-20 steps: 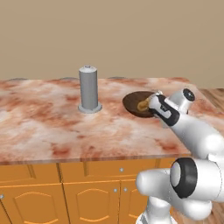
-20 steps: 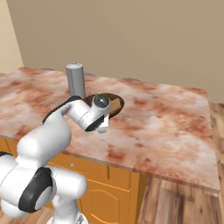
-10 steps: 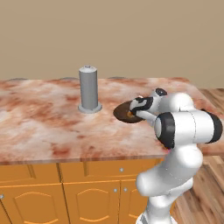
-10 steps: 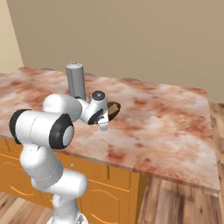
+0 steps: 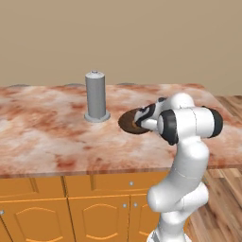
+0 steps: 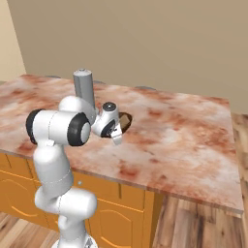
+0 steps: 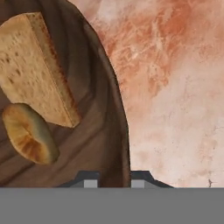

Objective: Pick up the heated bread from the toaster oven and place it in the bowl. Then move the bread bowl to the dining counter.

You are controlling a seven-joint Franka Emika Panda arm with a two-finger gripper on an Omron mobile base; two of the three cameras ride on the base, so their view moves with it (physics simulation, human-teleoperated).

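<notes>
The dark-brown wooden bowl (image 7: 96, 131) holds the heated bread (image 7: 28, 138), a small golden bun, beside a flat tan slice (image 7: 37, 65). My gripper (image 7: 114, 183) is shut on the bowl's near rim, one tip inside and one outside. From the left base, the bowl (image 5: 128, 122) lies low over the dining counter (image 5: 47, 137) with the gripper (image 5: 140, 124) at its right edge. From the right base, the bowl (image 6: 126, 121) peeks out behind the hand, and the gripper (image 6: 117, 138) points down. The toaster oven is out of view.
A tall grey cylinder (image 5: 96, 97) stands on the counter just left of the bowl, also seen as the cylinder (image 6: 84, 87) behind my arm. Orange cabinet doors (image 5: 99, 212) run below the counter edge. Marbled surface (image 6: 184, 131) stretches to the right.
The bowl has moved left and toward the counter's front edge with my gripper on its rim. My arm has folded upright, elbow raised. The grey cylinder has stayed put.
</notes>
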